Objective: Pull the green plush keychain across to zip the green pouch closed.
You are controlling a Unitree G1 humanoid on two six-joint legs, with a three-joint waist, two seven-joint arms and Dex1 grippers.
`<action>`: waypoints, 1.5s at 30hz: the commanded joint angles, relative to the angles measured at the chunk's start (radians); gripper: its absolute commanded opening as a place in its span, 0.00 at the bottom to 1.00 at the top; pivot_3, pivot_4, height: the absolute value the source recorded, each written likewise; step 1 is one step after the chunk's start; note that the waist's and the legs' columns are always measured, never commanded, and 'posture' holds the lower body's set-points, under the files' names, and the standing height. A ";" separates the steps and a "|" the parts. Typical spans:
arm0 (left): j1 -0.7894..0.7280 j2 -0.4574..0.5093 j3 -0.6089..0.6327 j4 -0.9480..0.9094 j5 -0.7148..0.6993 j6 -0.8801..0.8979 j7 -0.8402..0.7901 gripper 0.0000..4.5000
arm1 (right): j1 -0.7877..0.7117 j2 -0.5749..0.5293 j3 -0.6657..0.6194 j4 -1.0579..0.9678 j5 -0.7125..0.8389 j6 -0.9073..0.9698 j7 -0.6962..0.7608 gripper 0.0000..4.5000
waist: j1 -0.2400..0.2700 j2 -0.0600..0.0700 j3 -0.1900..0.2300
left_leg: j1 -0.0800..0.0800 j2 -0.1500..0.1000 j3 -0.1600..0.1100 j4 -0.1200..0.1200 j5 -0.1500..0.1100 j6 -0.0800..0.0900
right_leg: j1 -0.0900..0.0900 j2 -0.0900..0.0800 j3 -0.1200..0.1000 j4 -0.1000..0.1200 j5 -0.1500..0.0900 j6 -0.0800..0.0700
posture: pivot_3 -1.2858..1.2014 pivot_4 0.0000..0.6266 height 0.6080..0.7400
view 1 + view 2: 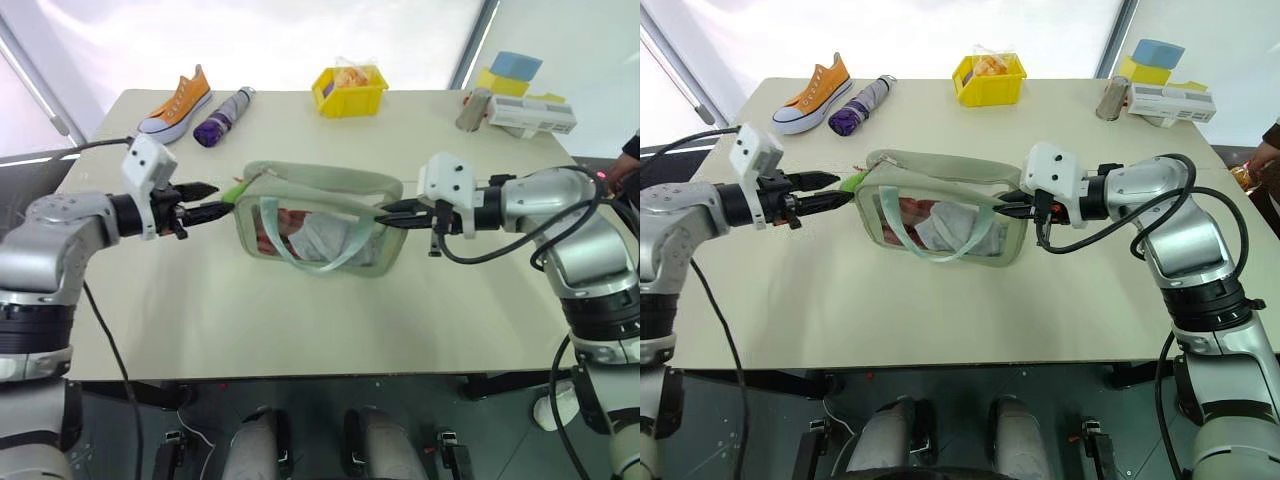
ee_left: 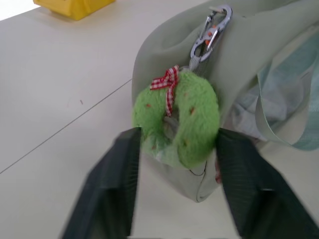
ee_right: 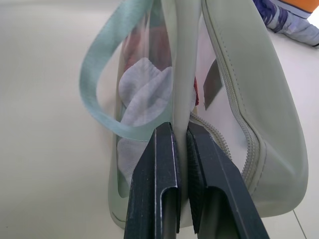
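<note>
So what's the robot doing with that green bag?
It's getting ready to zip the green pouch shut. The right claw is pinched shut on one end of the pouch to keep it steady on the table. At the other end, the left claw has its fingers on either side of the green plush keychain clipped to the zipper, but they aren't squeezing it tight yet.

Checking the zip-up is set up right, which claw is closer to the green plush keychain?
Left. The left claw flanks the green plush keychain at the pouch's end; the right claw pinches the green pouch at the opposite end.
</note>
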 commanded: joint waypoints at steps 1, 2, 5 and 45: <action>-0.029 0.004 0.023 -0.009 0.004 -0.022 -0.001 0.13 | 0.000 -0.003 -0.005 -0.034 0.009 0.009 0.000 0.00 | 0.000 0.000 0.000 | 0.000 0.000 0.000 0.000 0.000 0.000 | 0.000 0.000 0.000 0.000 0.000 0.000 | 0.52 0.24 1.00; -0.031 0.004 0.025 -0.011 0.000 -0.020 -0.003 0.03 | 0.001 -0.003 -0.006 -0.036 0.011 0.012 0.000 0.00 | 0.001 0.000 0.000 | 0.000 0.000 0.000 0.000 0.000 0.000 | 0.000 0.000 0.000 0.000 0.000 0.000 | 0.52 0.24 1.00; -0.039 0.006 0.031 -0.014 -0.005 -0.015 -0.006 0.00 | 0.003 -0.003 -0.007 -0.040 0.012 0.016 -0.001 0.00 | 0.001 0.000 0.000 | 0.000 0.000 0.000 0.000 0.000 0.000 | 0.000 0.000 0.000 0.000 0.000 0.000 | 0.52 0.24 1.00; -0.131 0.016 -0.120 0.035 0.192 -0.252 -0.110 0.99 | -0.035 0.057 0.013 0.001 -0.019 -0.014 -0.037 0.00 | 0.004 0.001 0.000 | 0.002 0.000 0.000 0.000 0.000 0.000 | 0.003 0.001 0.000 0.000 0.000 0.000 | 0.52 0.24 1.00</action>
